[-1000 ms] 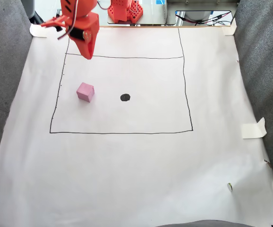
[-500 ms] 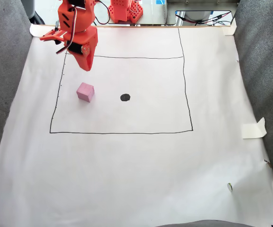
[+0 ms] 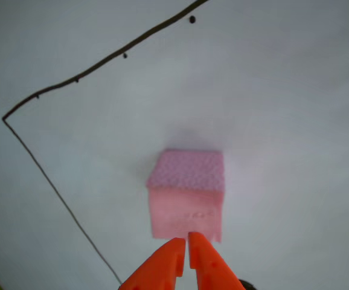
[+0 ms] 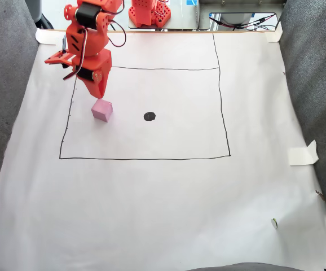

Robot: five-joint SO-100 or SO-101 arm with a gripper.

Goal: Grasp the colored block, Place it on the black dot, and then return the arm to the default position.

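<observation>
From the fixed view I judge the job barely begun: the pink foam cube (image 4: 102, 110) sits free on the white paper sheet (image 4: 163, 203), inside the hand-drawn rectangle (image 4: 146, 158) near its left line, and the black dot (image 4: 149, 116) lies bare to the cube's right, well apart from it. Nothing is grasped, so the pick, the carry to the dot and the retreat to the default pose are all left. My orange gripper (image 4: 100, 94) hangs just beyond the cube's far edge, tips pointing down at it; from here I cannot tell whether they touch it.

In the other view (looking down along the fingers) the cube (image 3: 188, 193) fills the middle of the frame, pebbled top face up, and the two orange fingertips (image 3: 174, 254) come in from the bottom edge, pressed together with almost no gap between them, clenched on nothing. Their points overlap the cube's near lower edge. The fingers must spread before they can straddle it, I reckon.
</observation>
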